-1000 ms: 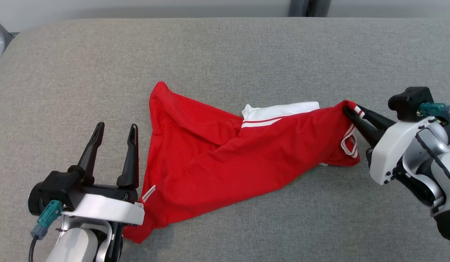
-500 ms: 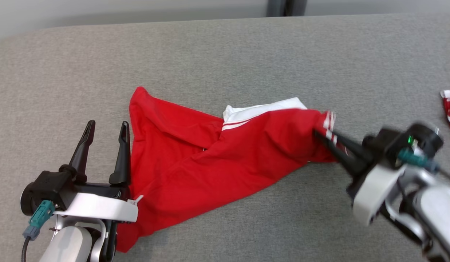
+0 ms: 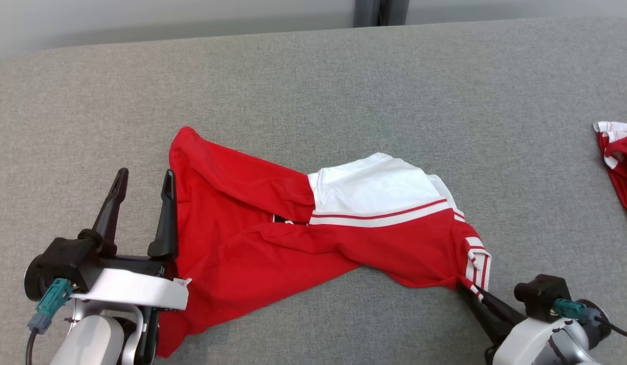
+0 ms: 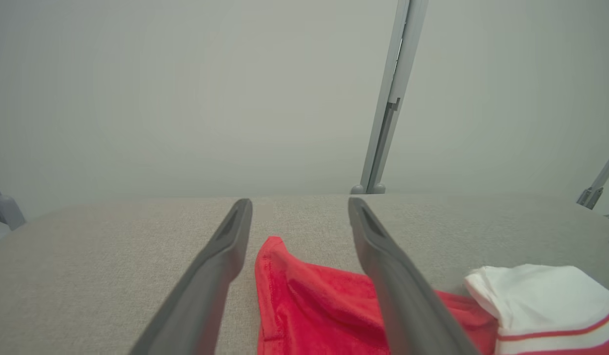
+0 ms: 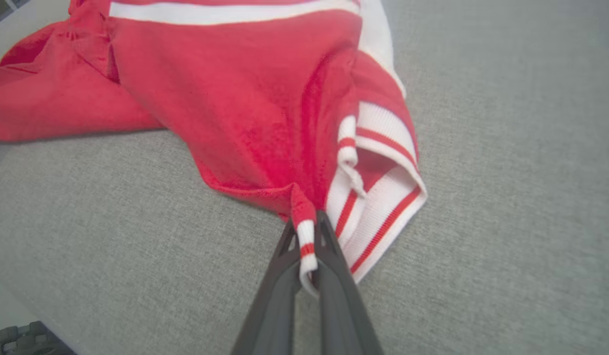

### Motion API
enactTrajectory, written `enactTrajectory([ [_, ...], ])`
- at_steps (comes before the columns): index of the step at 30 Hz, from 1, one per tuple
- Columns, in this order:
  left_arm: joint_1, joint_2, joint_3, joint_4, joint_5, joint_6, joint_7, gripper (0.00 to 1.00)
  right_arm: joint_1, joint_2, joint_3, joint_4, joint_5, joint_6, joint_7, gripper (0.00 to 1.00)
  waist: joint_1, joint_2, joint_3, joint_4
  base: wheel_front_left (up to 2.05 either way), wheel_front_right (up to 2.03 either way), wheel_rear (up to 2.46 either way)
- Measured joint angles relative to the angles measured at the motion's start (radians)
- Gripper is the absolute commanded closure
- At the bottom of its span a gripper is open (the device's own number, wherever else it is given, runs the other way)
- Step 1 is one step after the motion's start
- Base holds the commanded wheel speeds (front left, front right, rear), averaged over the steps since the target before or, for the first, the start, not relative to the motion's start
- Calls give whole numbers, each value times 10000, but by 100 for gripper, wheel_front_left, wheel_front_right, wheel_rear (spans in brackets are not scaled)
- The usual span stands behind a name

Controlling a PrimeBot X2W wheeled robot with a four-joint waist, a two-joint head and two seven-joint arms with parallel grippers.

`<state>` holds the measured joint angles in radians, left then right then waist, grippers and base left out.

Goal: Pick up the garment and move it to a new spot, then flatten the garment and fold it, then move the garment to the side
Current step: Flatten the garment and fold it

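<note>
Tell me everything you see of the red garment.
The red garment is soft knit cloth with a white panel, white stripes and ribbed red-and-white trim. It lies crumpled and twisted, not flattened, across the grey padded table. The right gripper is shut on a strip of its trim at the near right corner. The open left gripper stands at its left edge; contact there is unclear.

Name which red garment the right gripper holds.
The large garment mid-table: the right gripper pinches its striped cuff. The other red garment lies untouched at the far right edge.
</note>
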<state>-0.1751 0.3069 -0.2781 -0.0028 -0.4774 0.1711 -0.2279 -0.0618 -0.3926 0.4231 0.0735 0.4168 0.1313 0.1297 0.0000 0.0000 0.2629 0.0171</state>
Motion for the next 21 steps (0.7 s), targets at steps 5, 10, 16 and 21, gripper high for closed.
enactTrajectory([
  [5, 31, 2, -21, 42, -42, 21, 29, 0, 7, 585, -276, 727, 253, -2, -625, 0, 0, 0, -132, 84, 0, 0, 0],
  [10, 157, 25, 13, 8, -69, 125, 13, 0, 105, 882, -915, 694, 493, -2, -1120, 0, 0, 0, -318, 112, 0, 0, 0],
  [16, 476, 59, 42, -65, -75, 299, 33, 0, 291, 1141, -1975, -278, 487, -4, -1496, 0, 0, 0, -679, 112, 0, 0, 0],
  [21, 720, 115, 84, -201, -75, 481, 50, 0, 275, 1365, -3003, -955, 159, -4, -1615, 0, 0, 0, -997, 116, 0, 0, 0],
])
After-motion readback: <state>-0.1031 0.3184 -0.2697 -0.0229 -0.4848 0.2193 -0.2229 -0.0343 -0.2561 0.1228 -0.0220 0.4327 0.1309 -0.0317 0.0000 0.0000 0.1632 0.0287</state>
